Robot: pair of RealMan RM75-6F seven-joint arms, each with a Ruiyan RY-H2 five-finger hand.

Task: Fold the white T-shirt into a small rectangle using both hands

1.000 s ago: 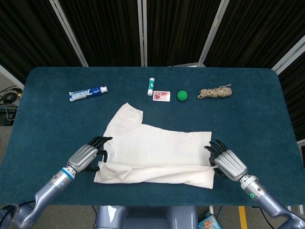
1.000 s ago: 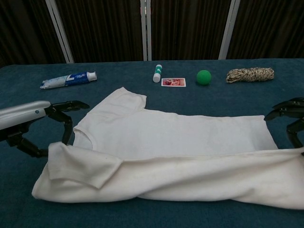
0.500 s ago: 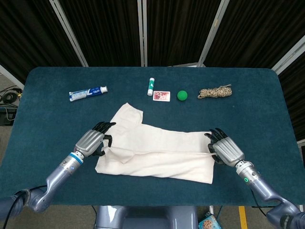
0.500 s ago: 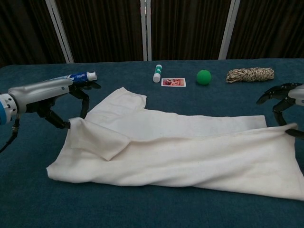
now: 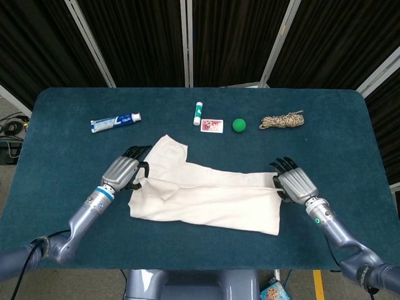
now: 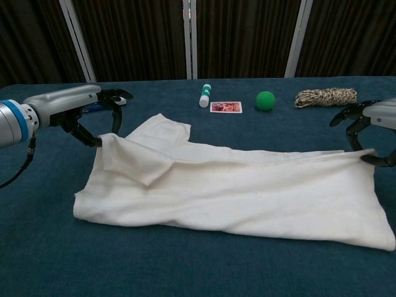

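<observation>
White T-shirt [image 5: 206,199] pinched between left hand [image 5: 123,172] and right hand [image 5: 292,185]

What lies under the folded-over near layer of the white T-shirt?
More of the white T-shirt: its far layer, one sleeve poking out at the far left. How far that layer reaches toward the near edge is covered.

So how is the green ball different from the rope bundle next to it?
The green ball is round, smooth-looking and plain green; the rope bundle is long, bumpy and speckled tan and dark. The ball is also smaller, while the bundle stretches out sideways. Both sit on the blue table beyond the white T-shirt, and neither hand touches them.
</observation>
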